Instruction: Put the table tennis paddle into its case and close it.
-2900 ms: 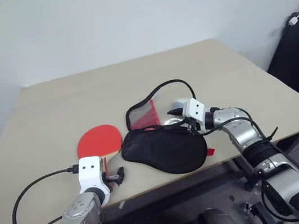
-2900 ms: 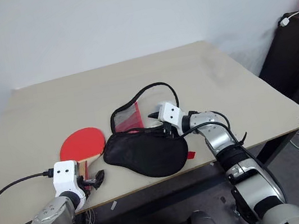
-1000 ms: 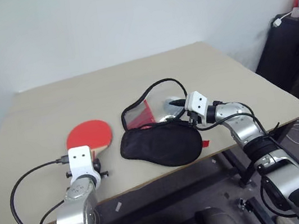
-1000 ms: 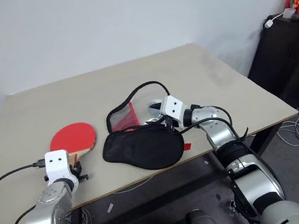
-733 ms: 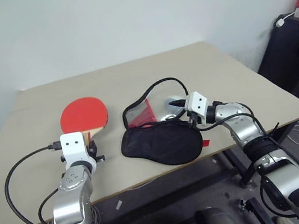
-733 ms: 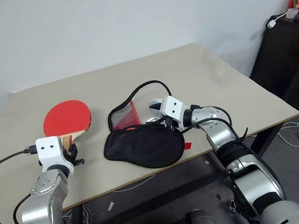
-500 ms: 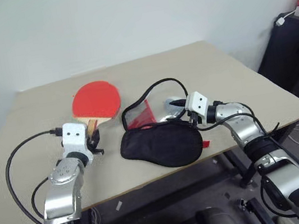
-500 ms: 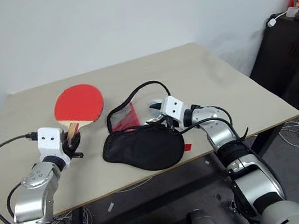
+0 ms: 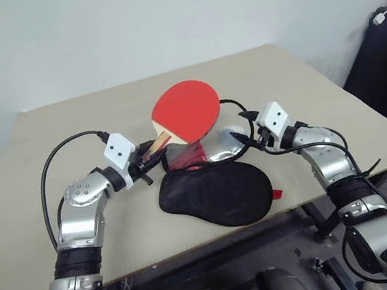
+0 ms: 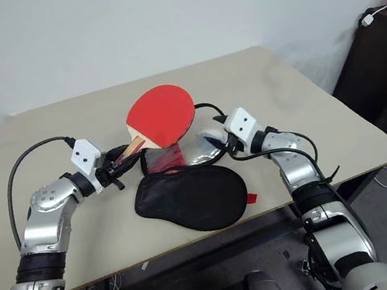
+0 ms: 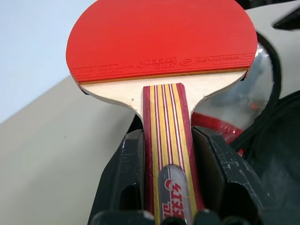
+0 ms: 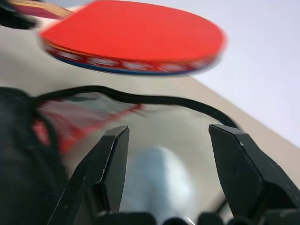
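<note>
While the left gripper [image 11: 171, 187] clamps the red-faced wooden paddle [image 9: 186, 109] by its striped handle, held above the black zip-rimmed case [image 9: 216, 193], the right gripper [image 12: 168, 154] stands open to the right of the paddle, holding nothing.

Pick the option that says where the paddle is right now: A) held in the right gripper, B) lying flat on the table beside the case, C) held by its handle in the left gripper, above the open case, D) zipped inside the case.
C: the left gripper clamps the handle of the table tennis paddle, whose red face hangs over the open case.
</note>
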Tool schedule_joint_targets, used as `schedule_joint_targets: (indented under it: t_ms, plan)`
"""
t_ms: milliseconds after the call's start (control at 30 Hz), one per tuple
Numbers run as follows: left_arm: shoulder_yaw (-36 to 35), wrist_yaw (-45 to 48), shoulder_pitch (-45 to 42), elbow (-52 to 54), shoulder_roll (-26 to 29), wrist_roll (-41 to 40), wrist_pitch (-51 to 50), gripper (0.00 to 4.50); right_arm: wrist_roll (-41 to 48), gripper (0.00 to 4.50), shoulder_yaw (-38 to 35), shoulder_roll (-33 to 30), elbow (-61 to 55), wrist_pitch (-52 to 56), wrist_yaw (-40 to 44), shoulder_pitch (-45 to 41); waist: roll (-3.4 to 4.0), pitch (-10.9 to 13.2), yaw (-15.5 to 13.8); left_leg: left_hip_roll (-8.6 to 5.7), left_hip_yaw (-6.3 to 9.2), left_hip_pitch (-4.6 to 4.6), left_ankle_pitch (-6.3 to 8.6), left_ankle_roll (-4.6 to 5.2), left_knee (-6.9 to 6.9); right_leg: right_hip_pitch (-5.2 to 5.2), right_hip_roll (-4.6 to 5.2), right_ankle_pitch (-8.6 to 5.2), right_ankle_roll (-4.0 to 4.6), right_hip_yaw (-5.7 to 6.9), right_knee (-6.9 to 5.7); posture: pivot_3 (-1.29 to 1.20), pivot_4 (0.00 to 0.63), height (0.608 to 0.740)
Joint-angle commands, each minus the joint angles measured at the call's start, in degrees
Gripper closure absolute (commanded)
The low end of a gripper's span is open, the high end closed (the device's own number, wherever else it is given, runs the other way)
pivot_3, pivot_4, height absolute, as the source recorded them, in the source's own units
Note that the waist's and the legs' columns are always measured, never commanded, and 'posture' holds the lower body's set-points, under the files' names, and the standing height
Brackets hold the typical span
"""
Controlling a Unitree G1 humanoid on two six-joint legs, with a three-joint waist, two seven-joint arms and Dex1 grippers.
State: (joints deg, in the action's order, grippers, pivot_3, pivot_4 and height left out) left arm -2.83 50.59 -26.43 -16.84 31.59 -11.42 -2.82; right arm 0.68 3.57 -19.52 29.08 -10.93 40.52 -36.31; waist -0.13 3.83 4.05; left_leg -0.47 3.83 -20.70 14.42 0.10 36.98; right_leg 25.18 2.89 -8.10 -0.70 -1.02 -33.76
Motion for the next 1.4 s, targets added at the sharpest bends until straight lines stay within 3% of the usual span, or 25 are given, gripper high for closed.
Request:
schedule_joint_targets:
  t_ms: [33, 333, 467, 733, 1400]
  plan:
    - [0.3, 4.4, -3.3, -1.7, -0.5, -2.1, 3.6, 3.33, 2.1, 1.56, -4.6, -1.7, -5.3, 2.5, -4.6, 1.8, -0.06, 0.0, 0.0, -0.01, -0.04, 0.02, 0.02, 0.03, 0.02, -0.01, 0.0, 0.01, -0.01, -0.05, -0.01, 0.0, 0.0, 0.74]
    - [4.5, 18.7, -10.0, -8.5, -0.5, -2.2, 5.2, 3.33, 2.6, 1.56, -9.7, -3.3, -8.9, 6.1, -12.2, 4.2, -0.1, 0.0, 0.3, 0.02, -0.05, 0.08, 0.0, 0.06, 0.3, -0.13, -0.4, 0.03, 0.0, -0.57, -0.18, 0.0, 0.0, 0.74]
    - [7.7, 27.1, -15.9, -15.9, -0.9, -0.8, 8.4, 3.33, 2.7, 1.56, -9.6, -2.5, -13.2, 7.4, -14.0, 6.7, -0.12, 0.0, 0.3, 0.04, -0.03, 0.13, 0.0, 0.07, 0.45, -0.31, -1.04, 0.04, -0.02, -1.48, -0.17, 0.0, 0.0, 0.74]
    - [11.6, 40.1, -23.7, -29.4, -0.3, 2.3, 13.9, 3.33, 2.8, 1.56, -10.2, -3.1, -18.9, 10.1, -15.2, 11.3, -0.14, 0.0, 0.3, 0.03, -0.08, 0.13, 0.06, 0.17, 0.49, -0.35, -1.12, 0.04, -0.03, -1.64, -0.15, 0.0, 0.0, 0.74]
    - [23.3, 41.9, -29.3, -43.2, 1.2, 6.3, 25.3, 3.33, 2.6, 1.56, -9.6, -2.6, -19.5, 10.4, -16.0, 11.9, -0.17, 0.0, 0.3, 0.02, -0.06, 0.11, 0.19, 0.39, 0.95, -0.54, -1.18, 0.12, -0.17, -1.75, -0.17, 0.0, 0.0, 0.74]
